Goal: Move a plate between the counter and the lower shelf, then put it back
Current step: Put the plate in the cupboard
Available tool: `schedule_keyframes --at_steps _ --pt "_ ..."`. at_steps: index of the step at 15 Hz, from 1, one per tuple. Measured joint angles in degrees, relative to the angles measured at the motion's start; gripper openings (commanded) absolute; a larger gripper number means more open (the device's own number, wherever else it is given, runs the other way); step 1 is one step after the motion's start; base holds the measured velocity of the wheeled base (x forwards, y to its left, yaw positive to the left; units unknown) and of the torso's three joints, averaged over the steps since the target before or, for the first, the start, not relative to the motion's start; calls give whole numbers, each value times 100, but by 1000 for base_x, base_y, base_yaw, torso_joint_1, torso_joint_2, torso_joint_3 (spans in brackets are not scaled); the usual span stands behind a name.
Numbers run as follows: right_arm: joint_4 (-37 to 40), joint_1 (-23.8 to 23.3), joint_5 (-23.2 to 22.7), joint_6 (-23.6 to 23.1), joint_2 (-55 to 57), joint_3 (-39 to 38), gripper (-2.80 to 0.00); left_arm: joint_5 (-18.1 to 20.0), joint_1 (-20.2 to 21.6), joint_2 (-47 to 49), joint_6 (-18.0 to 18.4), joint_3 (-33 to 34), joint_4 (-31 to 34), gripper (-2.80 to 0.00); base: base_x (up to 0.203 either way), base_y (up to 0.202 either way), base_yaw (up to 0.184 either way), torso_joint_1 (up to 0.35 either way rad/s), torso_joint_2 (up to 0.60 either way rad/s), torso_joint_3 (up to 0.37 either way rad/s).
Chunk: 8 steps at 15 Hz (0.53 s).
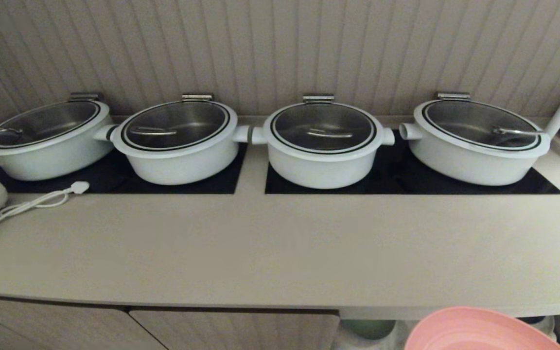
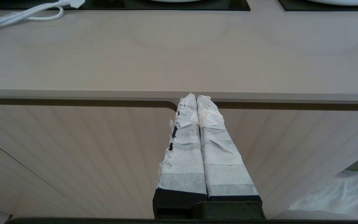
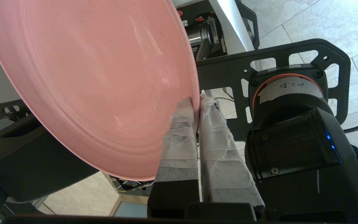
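My right gripper [image 3: 197, 99] is shut on the rim of the salmon-pink plate [image 3: 89, 84], one taped finger on each face. The plate is held tilted in the air, away from any surface. In the head view its upper edge, the plate [image 1: 479, 330], pokes up at the bottom right, in front of and below the counter [image 1: 270, 253] edge; the gripper itself is out of that view. The lower shelf [image 1: 382, 333] opening shows just under the counter there, with white cloth [image 2: 337, 199] inside. My left gripper [image 2: 196, 97] is shut and empty, parked before a cabinet door.
Several white lidded pots [image 1: 323, 146] stand on black hob panels [image 1: 396, 182] along the back of the counter. A white cable with plug [image 1: 42, 199] lies at the left. A green dish [image 1: 370, 328] sits in the shelf niche. My own base [image 3: 291, 140] is below the plate.
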<state>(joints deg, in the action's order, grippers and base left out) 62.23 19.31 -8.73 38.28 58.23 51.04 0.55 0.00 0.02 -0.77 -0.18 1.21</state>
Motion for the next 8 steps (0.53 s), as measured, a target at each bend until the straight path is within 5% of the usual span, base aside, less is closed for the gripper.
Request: schedule_keyframes --at_steps 8 --pt "6 1 0 3 2 49 -280 -4 0 0 2 0 1 -280 0 0 0 0 0 0"
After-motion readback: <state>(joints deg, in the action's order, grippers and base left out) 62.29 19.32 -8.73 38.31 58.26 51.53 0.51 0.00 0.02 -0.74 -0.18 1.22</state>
